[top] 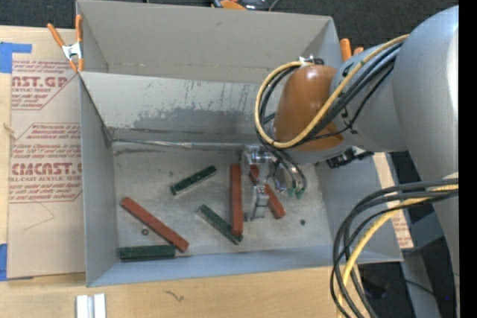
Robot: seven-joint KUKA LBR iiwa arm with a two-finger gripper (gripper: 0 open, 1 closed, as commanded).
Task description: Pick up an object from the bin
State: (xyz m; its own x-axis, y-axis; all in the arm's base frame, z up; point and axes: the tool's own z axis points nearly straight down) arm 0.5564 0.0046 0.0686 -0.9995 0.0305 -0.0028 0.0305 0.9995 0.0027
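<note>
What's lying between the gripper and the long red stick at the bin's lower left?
In the camera view, two sticks lie between the gripper and the long red stick: a narrow red stick and a slanted dark green stick.

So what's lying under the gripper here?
A short red stick lies slanted beneath the gripper, beside a long red stick. Its middle is covered, so contact cannot be judged.

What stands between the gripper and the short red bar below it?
Nothing visible. The gripper hangs over the short red bar in the bin, on the view's right; a long red bar lies alongside, not across it.
</note>
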